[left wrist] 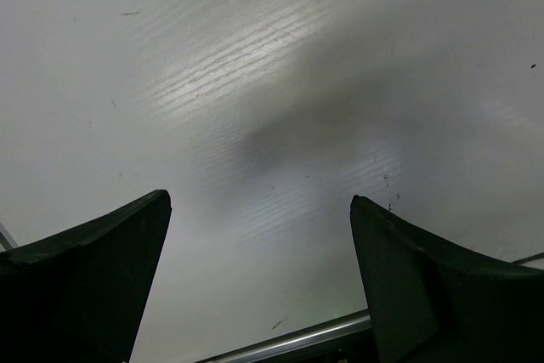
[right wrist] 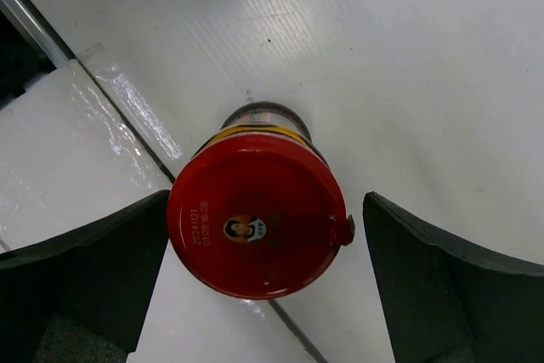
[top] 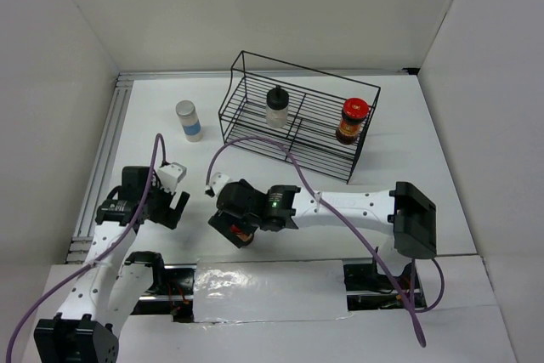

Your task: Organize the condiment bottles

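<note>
A black wire rack [top: 316, 152] stands at the back middle of the table. In it are a whitish bottle with a black cap [top: 277, 108] on the left and a red-lidded jar [top: 352, 120] on the right. A white jar with a grey lid and blue label [top: 189, 120] stands on the table left of the rack. My right gripper [top: 237, 230] is open and straddles the second red-lidded jar [right wrist: 255, 225], which stands upright near the front edge; the left finger is at the lid, the right finger is apart from it. My left gripper [top: 166, 207] is open and empty over bare table [left wrist: 260, 200].
A metal rail [top: 106, 159] runs along the table's left edge. A shiny taped strip [top: 263, 288] lies along the front edge, and its seam [right wrist: 127, 121] passes beside the jar. White walls enclose the table.
</note>
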Available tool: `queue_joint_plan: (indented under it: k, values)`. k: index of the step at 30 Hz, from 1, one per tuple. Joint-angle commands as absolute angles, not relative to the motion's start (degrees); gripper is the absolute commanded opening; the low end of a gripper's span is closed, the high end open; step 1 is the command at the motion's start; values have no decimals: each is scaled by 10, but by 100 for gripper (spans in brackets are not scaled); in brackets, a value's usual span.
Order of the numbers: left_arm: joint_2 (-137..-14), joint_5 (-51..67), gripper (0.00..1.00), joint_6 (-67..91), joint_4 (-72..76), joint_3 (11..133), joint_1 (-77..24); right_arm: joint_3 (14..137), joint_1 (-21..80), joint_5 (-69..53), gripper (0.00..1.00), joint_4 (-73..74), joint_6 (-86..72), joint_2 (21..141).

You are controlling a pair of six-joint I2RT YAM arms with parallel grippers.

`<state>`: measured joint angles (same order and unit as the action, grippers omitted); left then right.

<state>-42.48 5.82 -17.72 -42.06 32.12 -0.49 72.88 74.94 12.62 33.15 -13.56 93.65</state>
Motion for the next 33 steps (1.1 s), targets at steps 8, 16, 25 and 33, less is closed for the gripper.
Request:
queue_joint_plan:
  k: [8, 16, 25, 33]
  values:
    - [-400, 68, 99, -178, -415, 317, 14, 765, 744, 115, 57, 289, -120, 948]
    - [-410, 80, 99, -181, -408, 324, 14, 897, 730, 130, 0, 393, -80, 943]
    - [-425, 98, 99, -178, -403, 342, 14, 1067, 650, 184, 0, 487, -56, 889]
    - [-417, 156, 99, -171, -409, 382, 13, 1098, 511, 243, 0, 453, -31, 832]
